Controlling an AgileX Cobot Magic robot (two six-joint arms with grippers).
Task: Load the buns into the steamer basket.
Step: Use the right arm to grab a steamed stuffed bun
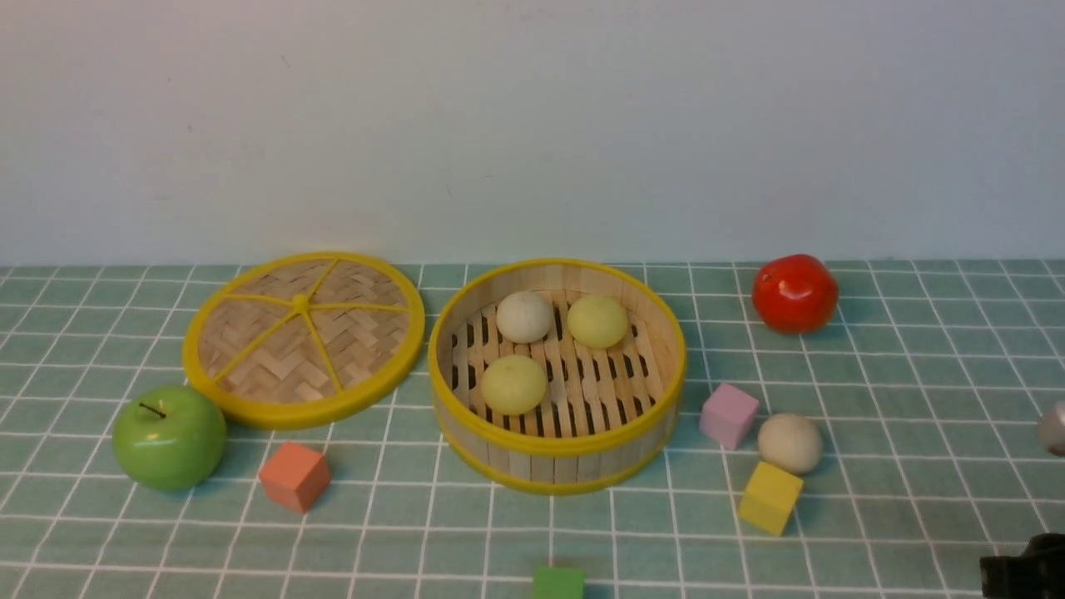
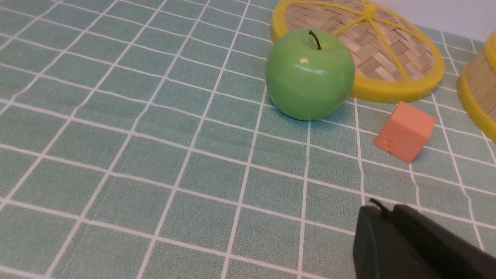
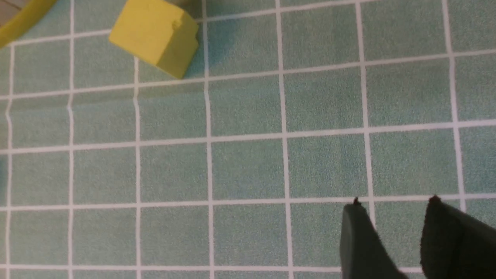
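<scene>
The steamer basket (image 1: 556,448) stands mid-table. It holds three buns: one cream (image 1: 524,316) and two yellow-green (image 1: 596,321) (image 1: 513,384). The fourth bun (image 1: 789,443), cream, lies on the cloth right of the basket, between a pink cube and a yellow cube. My left gripper (image 2: 383,211) is shut and empty, low over the cloth in front of the apple; it does not show in the front view. My right gripper (image 3: 395,200) is open and empty over bare cloth, nearer me than the yellow cube. A dark part of it (image 1: 1023,570) shows at the bottom right corner.
The woven lid (image 1: 304,337) lies left of the basket, with the green apple (image 1: 169,437) and an orange cube (image 1: 294,476) in front of it. A red tomato (image 1: 795,293) is at the back right. There are pink (image 1: 729,414), yellow (image 1: 770,497) and green (image 1: 558,582) cubes.
</scene>
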